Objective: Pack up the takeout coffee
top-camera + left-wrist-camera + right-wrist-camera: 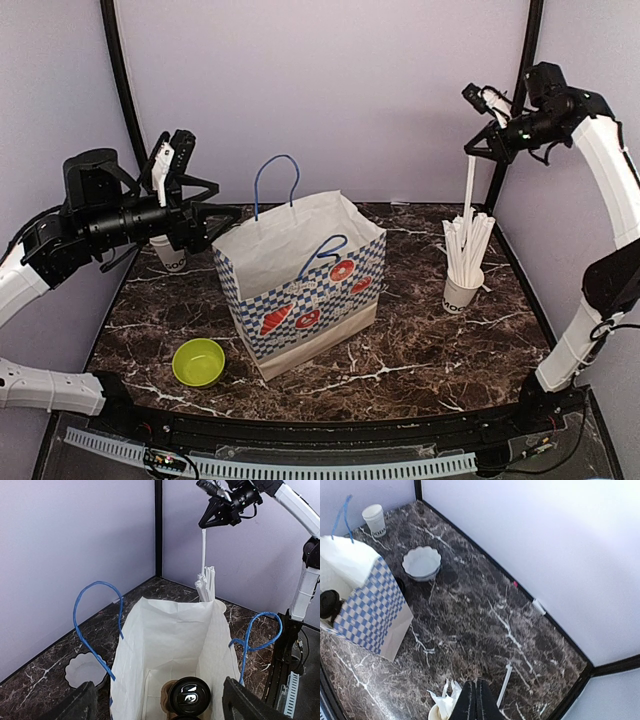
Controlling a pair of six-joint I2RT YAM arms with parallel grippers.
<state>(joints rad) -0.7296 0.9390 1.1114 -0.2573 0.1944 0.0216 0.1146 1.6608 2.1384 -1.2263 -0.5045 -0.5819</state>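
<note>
A blue-checked paper bag [300, 285] with blue handles stands open mid-table. Inside it, a coffee cup with a black lid [189, 696] sits in a cardboard carrier; its lid also shows in the right wrist view [329, 604]. A white lettered cup without a lid [168, 255] stands behind the bag's left side, and also shows in the right wrist view [375, 520]. My left gripper [228, 215] is open and empty, just above the bag's left rim, looking into the bag [160, 711]. My right gripper [470, 150] is high at the right, shut on a white straw [467, 195].
A white cup full of straws [463, 285] stands below the right gripper. A green bowl [198, 361] sits front left. A white scalloped bowl [422, 562] sits behind the bag. Black frame posts and purple walls close in the back and sides.
</note>
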